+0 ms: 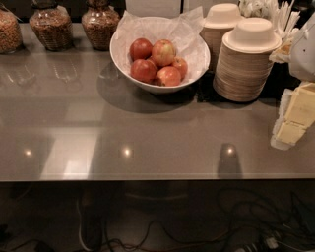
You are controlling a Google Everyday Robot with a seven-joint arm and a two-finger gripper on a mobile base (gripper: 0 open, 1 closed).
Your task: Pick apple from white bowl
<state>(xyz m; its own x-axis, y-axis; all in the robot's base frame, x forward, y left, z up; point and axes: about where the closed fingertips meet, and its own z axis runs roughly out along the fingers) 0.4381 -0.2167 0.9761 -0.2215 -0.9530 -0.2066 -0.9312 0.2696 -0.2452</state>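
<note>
A wide glossy white bowl (pixel 119 58) lined with crinkled white paper stands at the back middle of the grey counter (pixel 123 128). Several red-yellow apples (pixel 157 61) lie heaped in it, all in plain sight. My gripper (pixel 294 120), white with pale yellow parts, hangs at the right edge of the view, over the counter's right side. It is well to the right of the bowl and nearer to the counter's front edge, and it touches nothing and holds nothing.
Two stacks of beige disposable bowls (pixel 246 61) stand just right of the white bowl, between it and the gripper. Glass jars of grain (pixel 49 24) line the back left. White cutlery (pixel 275 15) stands at the back right. The counter's front edge (pixel 147 179) has cables on the floor below it.
</note>
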